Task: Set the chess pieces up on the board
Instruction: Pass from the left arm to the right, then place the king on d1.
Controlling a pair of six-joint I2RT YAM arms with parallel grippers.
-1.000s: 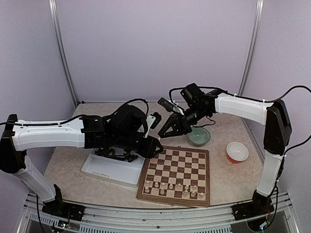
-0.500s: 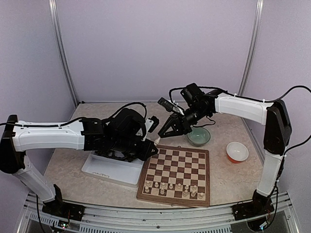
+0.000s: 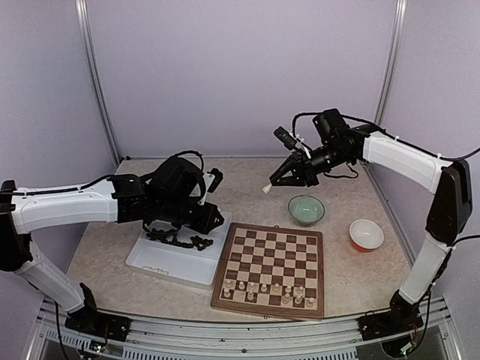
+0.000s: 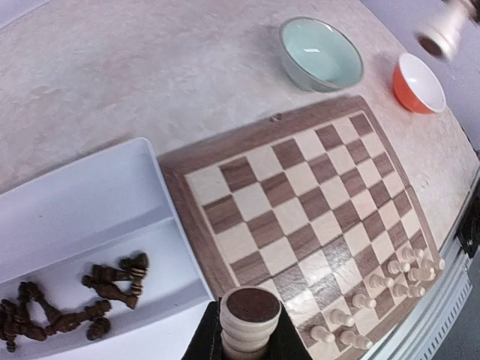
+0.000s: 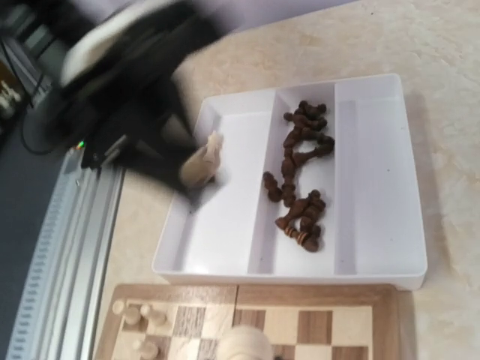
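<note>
The board lies in front of the arms, with several cream pieces on its near rows. Dark pieces lie heaped in the white tray. My left gripper hangs over the tray's right end, beside the board's left rim. It is shut on a cream piece, whose dark round base faces the left wrist camera. My right gripper is raised above the table behind the board. It is shut on a small cream piece, which also shows in the right wrist view.
A teal bowl stands just behind the board's far right corner. An orange bowl stands to the board's right. The tray lies against the board's left rim. Grey walls and metal posts enclose the table.
My right gripper has risen and swung back and to the right from the board's far edge, carrying a cream piece. My left gripper has drawn back left from the board's corner over the tray.
</note>
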